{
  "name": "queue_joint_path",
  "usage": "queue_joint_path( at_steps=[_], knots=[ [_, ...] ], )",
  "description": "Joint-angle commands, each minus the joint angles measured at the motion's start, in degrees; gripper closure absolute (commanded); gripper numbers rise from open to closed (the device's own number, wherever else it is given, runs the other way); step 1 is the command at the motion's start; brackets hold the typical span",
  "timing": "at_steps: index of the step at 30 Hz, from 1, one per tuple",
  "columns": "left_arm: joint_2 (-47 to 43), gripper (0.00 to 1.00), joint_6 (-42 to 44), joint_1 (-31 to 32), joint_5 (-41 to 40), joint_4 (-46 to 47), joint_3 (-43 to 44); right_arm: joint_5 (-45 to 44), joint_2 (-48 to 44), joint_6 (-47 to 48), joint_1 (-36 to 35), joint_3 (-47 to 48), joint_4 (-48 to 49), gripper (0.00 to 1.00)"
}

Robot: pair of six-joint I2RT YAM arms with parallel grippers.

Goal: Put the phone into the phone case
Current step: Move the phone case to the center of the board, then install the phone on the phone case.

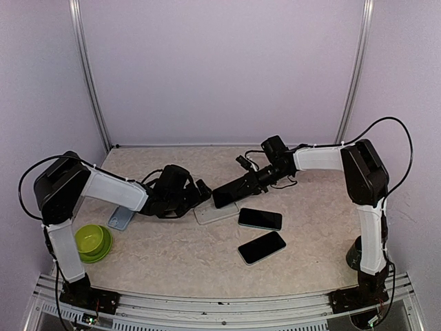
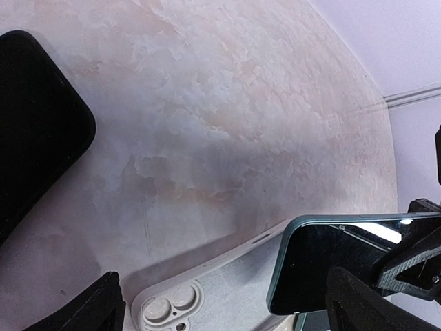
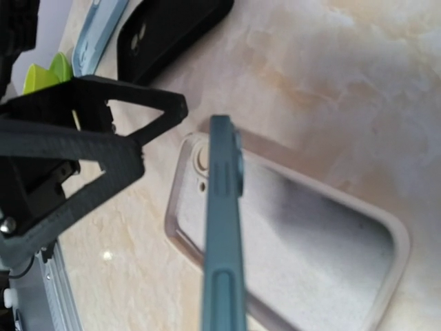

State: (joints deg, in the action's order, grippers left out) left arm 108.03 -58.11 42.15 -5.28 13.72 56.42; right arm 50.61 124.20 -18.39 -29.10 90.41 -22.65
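Left pincer (image 1: 201, 190) open, right pincer (image 1: 238, 187) clamped

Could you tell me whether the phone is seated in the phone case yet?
Out: the right pincer holds the phone tilted over the empty phone case.

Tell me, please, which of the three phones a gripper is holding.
The dark phone in the right gripper, held tilted over the pale case; the other two phones lie flat on the table.
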Motion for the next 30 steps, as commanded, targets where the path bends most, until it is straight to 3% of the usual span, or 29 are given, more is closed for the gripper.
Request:
queue_joint_path(
  at_steps=[1,30],
  knots=[
    [-2.4,0.01,1.4,0.3,-1.7,1.3,-1.4,2.6,1.4,-0.8,0.5,2.0,1.3,1.0],
    [-0.9,0.01,-1.5,4.0,-3.7,2.4,-2.7,9.0,5.1,-3.8,-0.5,0.4,3.7,1.0]
  ],
)
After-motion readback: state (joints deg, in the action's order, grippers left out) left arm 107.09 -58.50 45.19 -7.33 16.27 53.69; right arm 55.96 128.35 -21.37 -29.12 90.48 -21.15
